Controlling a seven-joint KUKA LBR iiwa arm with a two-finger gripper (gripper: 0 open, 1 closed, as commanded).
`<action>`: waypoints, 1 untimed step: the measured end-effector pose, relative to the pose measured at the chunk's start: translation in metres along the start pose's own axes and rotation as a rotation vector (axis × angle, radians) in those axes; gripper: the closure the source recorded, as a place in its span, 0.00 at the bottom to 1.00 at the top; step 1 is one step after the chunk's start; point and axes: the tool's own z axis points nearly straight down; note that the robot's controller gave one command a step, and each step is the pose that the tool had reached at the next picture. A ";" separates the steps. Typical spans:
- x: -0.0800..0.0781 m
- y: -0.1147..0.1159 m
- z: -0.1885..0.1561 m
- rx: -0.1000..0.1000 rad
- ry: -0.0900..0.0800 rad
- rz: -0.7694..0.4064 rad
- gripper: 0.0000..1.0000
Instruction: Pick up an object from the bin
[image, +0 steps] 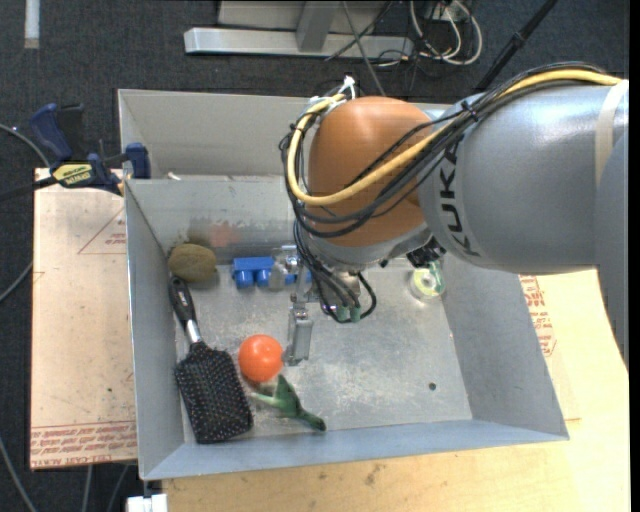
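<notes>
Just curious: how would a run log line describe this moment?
gripper | low in bin, beside orange ball | grasp: cannot tell

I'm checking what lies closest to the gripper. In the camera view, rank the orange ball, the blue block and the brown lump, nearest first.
From the gripper:
1. Orange ball, just beside it on the view's left.
2. Blue block, higher up, near the back wall.
3. Brown lump, by the left wall.

Gripper (298, 342) low in the bin (150, 330), just right of the orange ball (261, 357). Black brush (212, 395) left of ball, green piece (292, 405) just below it. Blue block (253, 271) and brown lump (192, 262) above it.
</notes>
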 end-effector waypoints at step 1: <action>-0.001 -0.001 -0.005 -0.001 -0.008 0.003 0.00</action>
